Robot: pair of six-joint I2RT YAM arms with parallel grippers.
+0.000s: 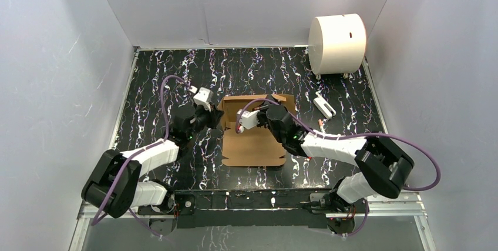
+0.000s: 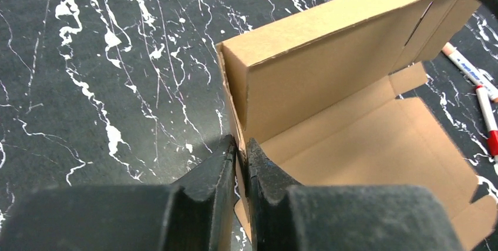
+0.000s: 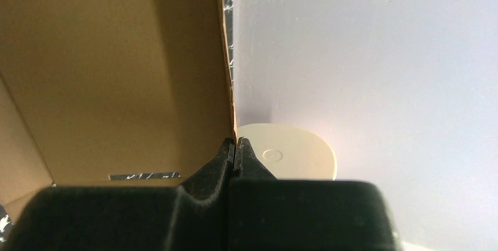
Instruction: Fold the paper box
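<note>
1. The paper box (image 2: 329,86) is plain brown cardboard, matt and slightly fibrous, with rough-cut edges.
2. The table (image 2: 88,86) has a black marble-look surface with white veins, smooth with a faint sheen.
3. The left gripper (image 2: 241,150) and the right gripper (image 3: 235,150) have black fingers with a matt, finely grainy finish.
4. The white cylinder (image 1: 336,36) looks smooth and matt.
5. The markers (image 2: 470,72) look like glossy plastic.
6. The walls (image 1: 59,57) are pale, matt and faintly scuffed.
</note>
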